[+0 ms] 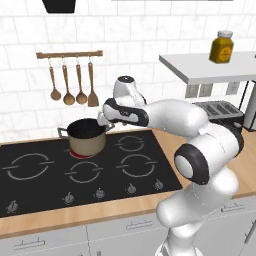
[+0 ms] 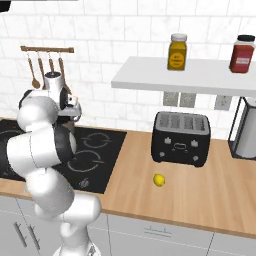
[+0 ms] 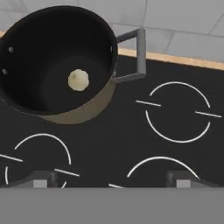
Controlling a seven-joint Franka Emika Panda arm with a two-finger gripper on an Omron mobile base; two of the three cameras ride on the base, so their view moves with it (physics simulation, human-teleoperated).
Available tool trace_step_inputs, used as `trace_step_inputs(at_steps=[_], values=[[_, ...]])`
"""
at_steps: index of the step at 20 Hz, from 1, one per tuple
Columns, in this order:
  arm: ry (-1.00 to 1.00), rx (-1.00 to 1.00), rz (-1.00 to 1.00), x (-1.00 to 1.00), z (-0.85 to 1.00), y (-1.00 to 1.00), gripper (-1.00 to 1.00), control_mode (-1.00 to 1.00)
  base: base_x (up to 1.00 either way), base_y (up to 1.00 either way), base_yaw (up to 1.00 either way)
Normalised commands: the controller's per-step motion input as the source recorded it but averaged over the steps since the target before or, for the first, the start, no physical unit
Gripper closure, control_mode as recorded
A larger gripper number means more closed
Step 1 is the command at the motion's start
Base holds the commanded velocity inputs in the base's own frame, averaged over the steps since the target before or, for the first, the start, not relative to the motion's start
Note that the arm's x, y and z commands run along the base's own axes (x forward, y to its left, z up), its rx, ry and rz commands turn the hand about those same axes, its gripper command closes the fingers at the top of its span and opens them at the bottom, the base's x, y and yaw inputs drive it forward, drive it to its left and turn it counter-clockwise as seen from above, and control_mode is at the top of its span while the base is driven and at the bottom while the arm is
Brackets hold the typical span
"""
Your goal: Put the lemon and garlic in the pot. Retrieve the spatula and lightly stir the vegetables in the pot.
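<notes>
Left base view gives me the widest read: the black cooktop (image 1: 85,170) is set into the wooden worktop (image 2: 200,195), and the pot (image 1: 87,136) stands on the cooktop's rear burner, which glows red under it. My arm reaches over the cooktop, with the fingers (image 1: 107,120) just beside the pot's right handle, above the hob.

From the hand view I see the fingers (image 3: 109,179) spread wide, one tip at each side of the bottom edge, with nothing between them. The garlic (image 3: 78,80) lies on the pot's dark floor, near the middle, so I judge that item done.

The lemon (image 2: 159,180) sits on the worktop well to the right of the pot, just in front of the toaster (image 2: 181,137). It goes in next.

I can pick out the spatula, the rightmost of the utensils on the rail (image 1: 70,54) behind the pot, which look all wooden. So I reckon roughly a third is done: lemon, spatula and stirring remain.
</notes>
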Motion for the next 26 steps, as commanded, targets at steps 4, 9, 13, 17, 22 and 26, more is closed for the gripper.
trace_step_inputs(at_steps=[4,9,13,17,22,26], values=[[0.0,0.0,-0.19,-1.0,0.0,-1.0,-1.0,-1.0,0.0,0.0,0.0],[0.06,0.0,-0.21,-0.66,0.0,-1.0,-1.0,-1.0,0.0,0.0,0.0],[0.13,0.0,-0.23,-0.24,0.03,-1.0,-1.0,-1.0,0.0,0.0,0.0],[0.1,0.0,-0.21,-0.22,0.03,-1.0,-1.0,-1.0,0.0,0.0,0.0],[0.11,0.0,-0.2,-0.09,0.0,-1.0,-1.0,-1.0,0.0,0.0,0.0],[0.06,0.0,-0.14,-0.12,0.0,-1.0,-1.0,-1.0,0.0,0.0,0.0]])
